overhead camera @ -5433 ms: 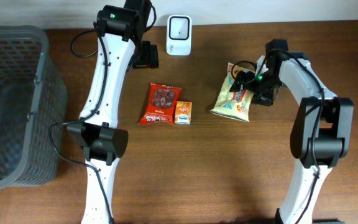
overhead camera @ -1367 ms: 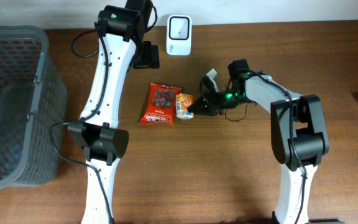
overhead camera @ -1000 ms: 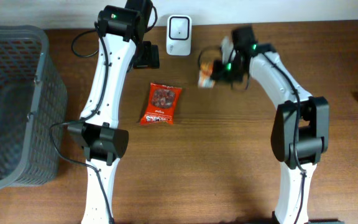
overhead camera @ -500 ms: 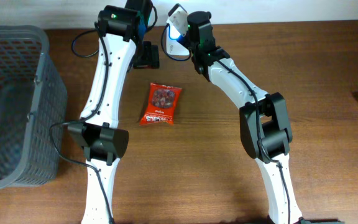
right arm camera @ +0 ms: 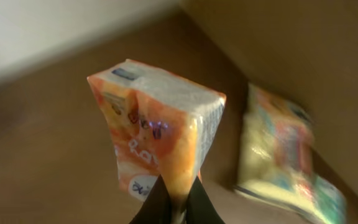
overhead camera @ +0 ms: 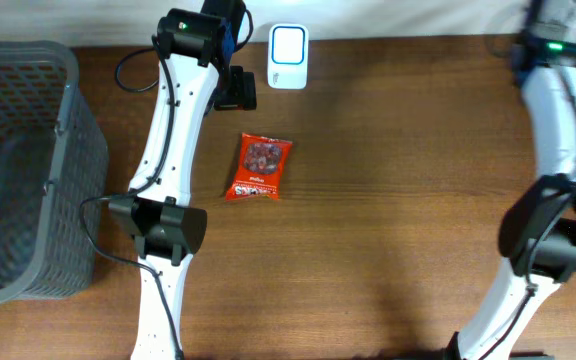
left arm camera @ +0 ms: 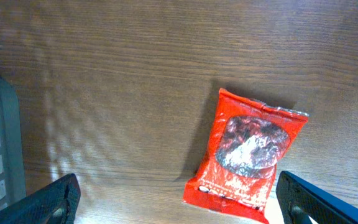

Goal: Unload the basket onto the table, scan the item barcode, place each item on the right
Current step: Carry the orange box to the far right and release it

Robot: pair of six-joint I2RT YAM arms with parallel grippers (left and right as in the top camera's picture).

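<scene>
right claw (right arm camera: 174,202) is clamping shut on the bottom edge of the small orange-and-white carton (right arm camera: 160,137), holding it upright in the air, clear of the tabletop (overhead camera: 398,200). overhead is showing the right arm (overhead camera: 558,120) stretching to the far right rear corner, so the carton is sitting well apart from the scanner (overhead camera: 288,44). right wrist view is coming through blurred: print on the carton is not readable, and i cannot tell which face is carrying the barcode. a yellow bag (right arm camera: 278,149) is lying flat on the tabletop beyond the carton, to its right in that view, not touching it

left claw (left arm camera: 179,202) is hanging with its jaws wide apart and gripping nothing, blue fingertips (left arm camera: 58,198) showing at the two bottom corners of the left wrist view. overhead is placing it near the rear edge, just left of the scanner, facing down at the tabletop. red packet (left arm camera: 250,152) is lying flat on the wood below it, closer to the right fingertip in the wrist view, no contact with either one

scanner is standing white and upright at the rear edge, near the middle, nothing in front of its face. grey basket (overhead camera: 18,170) is sitting at the left end of the tabletop, well apart from the packet; its wall is just showing at the left edge of the left wrist view
</scene>
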